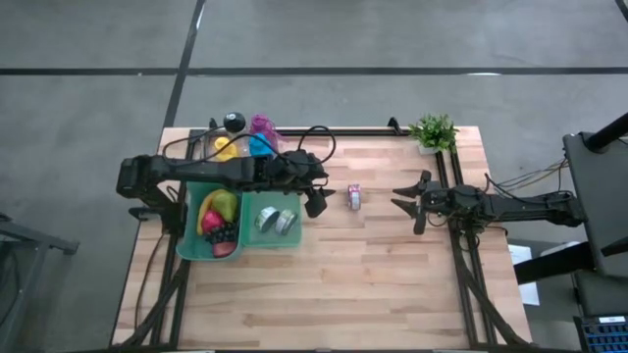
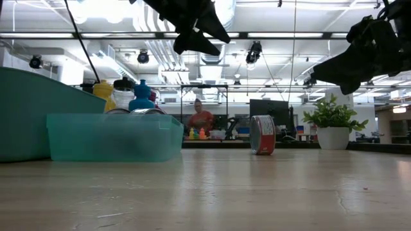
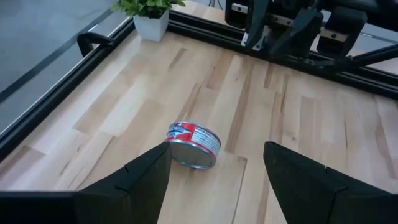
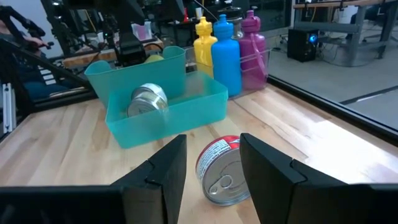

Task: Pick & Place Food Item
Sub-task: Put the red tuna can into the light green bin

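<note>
A light wooden table (image 1: 392, 284) stands on a grey floor. At its far edge sits a small green potted plant (image 1: 433, 131) in a white pot. Near the opposite far corner stand three plastic bottles side by side: yellow (image 4: 206, 38), blue (image 4: 226, 57) and magenta (image 4: 251, 48). Beyond the table, a person (image 2: 200, 119) sits in the room behind.

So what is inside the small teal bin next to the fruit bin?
The small bin holds two silver cans lying side by side. Nothing else shows in it from above; what is under the cans cannot be seen.
</note>
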Available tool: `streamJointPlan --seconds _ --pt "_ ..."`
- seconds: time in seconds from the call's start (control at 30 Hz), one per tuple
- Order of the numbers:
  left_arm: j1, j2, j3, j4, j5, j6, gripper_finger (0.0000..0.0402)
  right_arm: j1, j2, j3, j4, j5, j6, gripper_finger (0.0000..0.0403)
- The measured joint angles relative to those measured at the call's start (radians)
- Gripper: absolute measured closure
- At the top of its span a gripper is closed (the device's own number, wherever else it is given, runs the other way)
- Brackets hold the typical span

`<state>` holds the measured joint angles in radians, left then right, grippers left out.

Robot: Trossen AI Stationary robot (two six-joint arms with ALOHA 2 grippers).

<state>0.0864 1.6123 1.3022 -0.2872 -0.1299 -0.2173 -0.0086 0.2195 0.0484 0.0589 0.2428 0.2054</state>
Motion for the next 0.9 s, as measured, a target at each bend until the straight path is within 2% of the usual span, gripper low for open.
streamJointPlan --seconds 0.2,0.37,0.57,0.67,0.9 --pt "-0.001 0.000 0.009 0.020 0.000 -0.014 0.0137 0.000 0.000 0.000 0.000 0.000 0.000 0.0256" --pt "-0.032 0.013 0.092 0.020 0.000 -0.033 0.0137 0.000 0.000 0.000 0.000 0.000 0.000 0.0256" --pt "-0.052 0.028 0.187 -0.111 -0.025 -0.169 0.0138 0.000 0.001 0.000 -0.001 0.000 0.000 0.0256" --pt "-0.052 0.057 0.206 -0.095 -0.085 -0.223 0.0138 0.000 0.003 0.000 -0.002 -0.001 0.000 0.0256" --pt "-0.055 0.186 0.312 -0.130 -0.076 -0.250 0.0138 0.000 0.008 0.000 -0.001 -0.008 0.000 0.0256"
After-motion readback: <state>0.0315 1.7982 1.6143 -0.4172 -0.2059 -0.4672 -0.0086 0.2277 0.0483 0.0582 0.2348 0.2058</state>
